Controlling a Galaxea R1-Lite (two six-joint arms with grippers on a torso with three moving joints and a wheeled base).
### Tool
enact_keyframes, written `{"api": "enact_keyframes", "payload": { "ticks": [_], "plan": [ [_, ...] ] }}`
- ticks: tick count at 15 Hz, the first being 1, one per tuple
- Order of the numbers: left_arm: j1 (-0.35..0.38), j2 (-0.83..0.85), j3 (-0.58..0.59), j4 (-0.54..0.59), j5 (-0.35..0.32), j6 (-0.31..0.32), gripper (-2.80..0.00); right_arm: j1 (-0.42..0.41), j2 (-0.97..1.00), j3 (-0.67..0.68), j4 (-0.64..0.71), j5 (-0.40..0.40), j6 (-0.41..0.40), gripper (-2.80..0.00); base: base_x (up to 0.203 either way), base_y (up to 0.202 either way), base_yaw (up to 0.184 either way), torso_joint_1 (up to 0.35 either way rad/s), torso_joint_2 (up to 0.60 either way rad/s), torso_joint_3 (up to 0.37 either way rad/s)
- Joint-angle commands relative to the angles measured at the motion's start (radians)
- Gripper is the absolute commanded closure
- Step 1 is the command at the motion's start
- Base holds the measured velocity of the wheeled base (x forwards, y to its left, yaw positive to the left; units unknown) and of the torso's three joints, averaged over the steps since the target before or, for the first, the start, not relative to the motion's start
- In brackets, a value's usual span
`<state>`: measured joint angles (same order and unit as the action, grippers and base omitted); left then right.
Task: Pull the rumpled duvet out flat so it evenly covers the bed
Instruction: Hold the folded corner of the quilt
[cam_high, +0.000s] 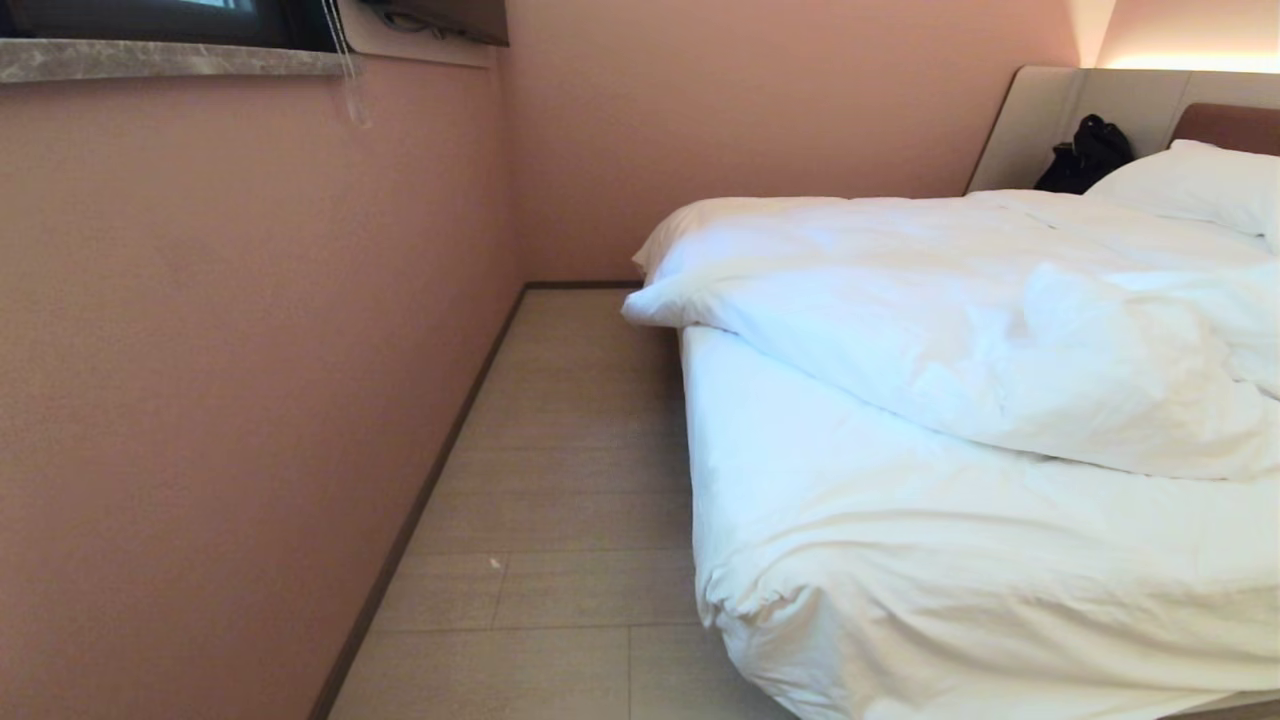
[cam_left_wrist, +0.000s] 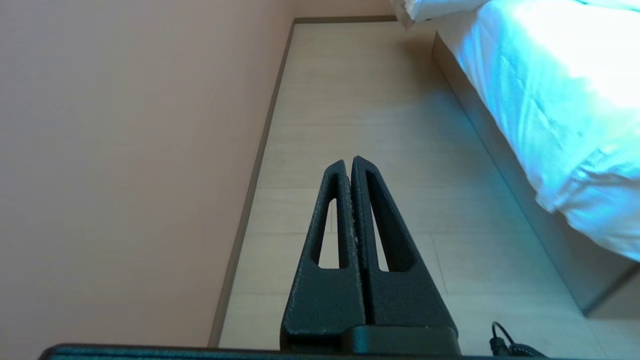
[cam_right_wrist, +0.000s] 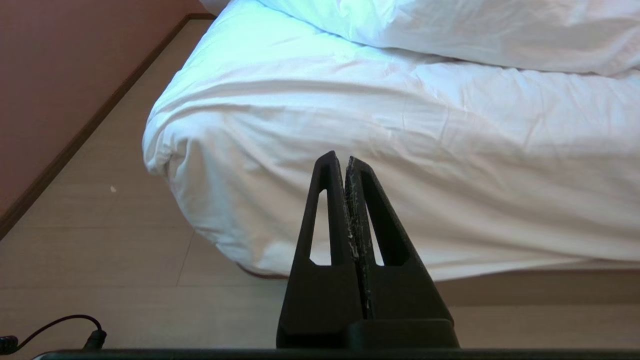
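Note:
The puffy white duvet (cam_high: 980, 320) lies rumpled across the upper part of the bed (cam_high: 900, 560), bunched back from the near side, one corner hanging over the bed's left side. Below it the white sheet is bare. Neither arm shows in the head view. My left gripper (cam_left_wrist: 349, 162) is shut and empty, held high, pointing along the floor beside the bed (cam_left_wrist: 545, 125). My right gripper (cam_right_wrist: 339, 159) is shut and empty too, pointing at the sheet-covered foot corner of the bed (cam_right_wrist: 320, 125), short of it, with the duvet (cam_right_wrist: 475, 30) beyond.
A pink wall (cam_high: 220, 380) runs close along the left, leaving a narrow strip of pale floor (cam_high: 560, 480) beside the bed. White pillows (cam_high: 1195, 185) and a black bag (cam_high: 1085, 155) sit at the headboard. A window ledge (cam_high: 160, 60) is at upper left.

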<state>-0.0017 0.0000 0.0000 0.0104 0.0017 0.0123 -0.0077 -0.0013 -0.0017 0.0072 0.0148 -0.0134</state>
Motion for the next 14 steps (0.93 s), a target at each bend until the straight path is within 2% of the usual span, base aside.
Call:
{"api": "enact_keyframes", "payload": {
  "ticks": [1,7,14],
  "plan": [
    [0.000,0.000,0.000,0.000,0.000,0.000,0.00,0.000,0.001,0.000,0.000,0.001,0.000,0.00,0.189,0.000,0.000,0.002,0.00,0.002],
    [0.000,0.000,0.000,0.002,-0.002,0.008,0.00,0.000,0.001,0.000,0.000,0.001,0.000,0.00,0.179,0.000,0.000,0.005,0.00,0.002],
    [0.000,0.000,0.000,0.000,0.000,0.005,0.00,0.000,0.001,0.000,-0.001,0.001,0.000,0.00,0.000,0.000,0.000,0.000,0.00,0.000]
  ]
}}
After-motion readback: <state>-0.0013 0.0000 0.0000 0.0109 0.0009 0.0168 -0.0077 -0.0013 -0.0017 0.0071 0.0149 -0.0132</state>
